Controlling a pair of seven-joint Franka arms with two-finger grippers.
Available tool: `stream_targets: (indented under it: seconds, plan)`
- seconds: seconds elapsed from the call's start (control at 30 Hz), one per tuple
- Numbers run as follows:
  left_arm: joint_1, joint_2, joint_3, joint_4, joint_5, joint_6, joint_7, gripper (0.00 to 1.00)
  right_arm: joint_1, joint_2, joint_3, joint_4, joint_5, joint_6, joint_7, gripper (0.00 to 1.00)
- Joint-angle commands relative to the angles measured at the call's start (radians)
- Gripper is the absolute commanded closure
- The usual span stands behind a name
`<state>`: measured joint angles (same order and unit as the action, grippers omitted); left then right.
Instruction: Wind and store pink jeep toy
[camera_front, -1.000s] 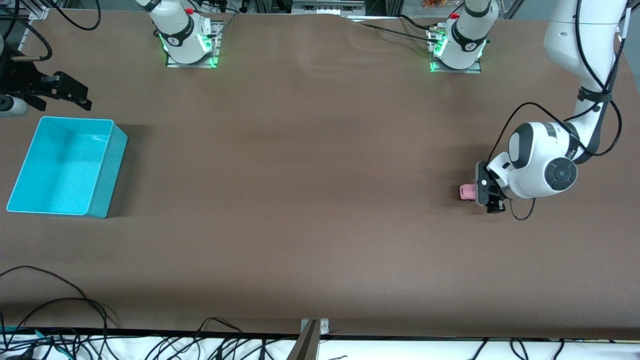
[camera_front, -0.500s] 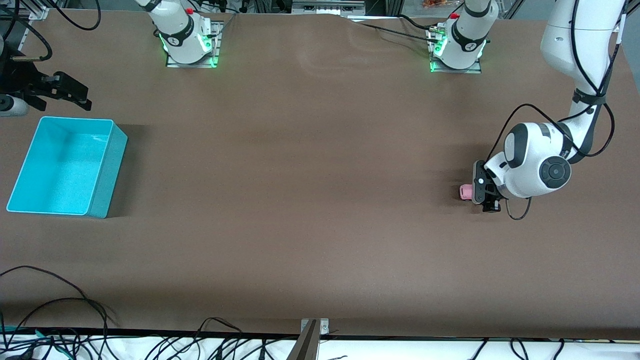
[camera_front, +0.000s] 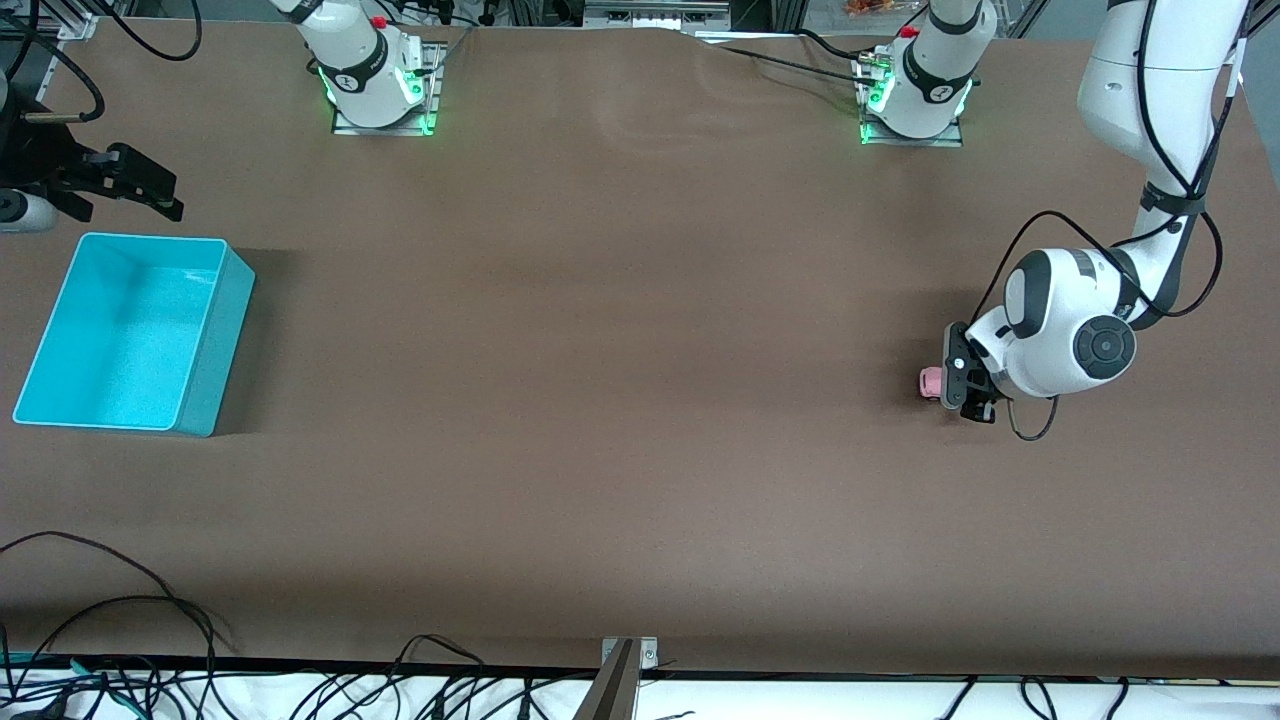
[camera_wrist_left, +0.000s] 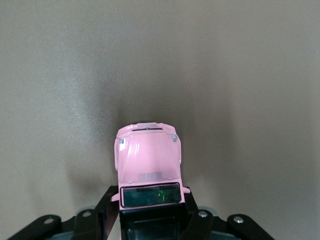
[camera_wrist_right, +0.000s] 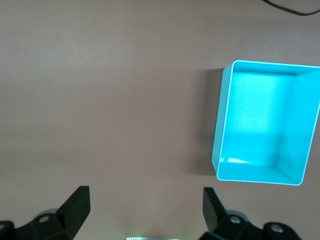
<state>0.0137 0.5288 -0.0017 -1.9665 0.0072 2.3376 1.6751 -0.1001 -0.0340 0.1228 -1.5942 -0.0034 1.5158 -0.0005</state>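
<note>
What changed: your left gripper (camera_front: 962, 385) has come down a little over the last second and closed on the small light pink toy jeep with the black roof (camera_front: 931, 381)

What that means: you have just gripped the jeep and are not yet pulling it along the brown desk (camera_front: 620, 400) to wind it up, so the winding step is just starting and the storing step is not yet done

Left gripper: it sits low at the left arm's end of the desk, clenched on the jeep, with its black fingers (camera_wrist_left: 197, 220) pressed against both sides of the dark cabin

Where the jeep is: on the desk, wheels down I think; in the left wrist view its pink hood (camera_wrist_left: 148, 155) pokes out past the fingertips and the windshield sits right between them

Right gripper: your right arm waits above the desk near the open teal plastic bin (camera_front: 125, 330), its gripper (camera_wrist_right: 145, 207) spread wide and holding nothing

Teal bin: it has nothing in it and sits well apart from the jeep, at the right arm's end of the desk
</note>
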Motion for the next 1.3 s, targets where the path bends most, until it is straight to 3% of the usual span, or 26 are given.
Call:
stream_targets:
  seconds: [0.0, 0.53, 1.27]
  plan:
    - [-0.003, -0.006, 0.003, -0.008, -0.013, 0.014, 0.026, 0.82, 0.0, 0.009, 0.001, 0.025, 0.006, -0.009, 0.013, 0.0]
    - [0.015, 0.02, 0.006, -0.008, -0.013, 0.0, 0.028, 0.85, 0.002, 0.009, 0.001, 0.025, 0.006, -0.009, 0.013, 0.0]
    - [0.176, 0.077, 0.012, 0.023, -0.012, 0.002, 0.169, 0.86, 0.002, 0.009, 0.001, 0.025, 0.006, -0.009, 0.013, 0.0]
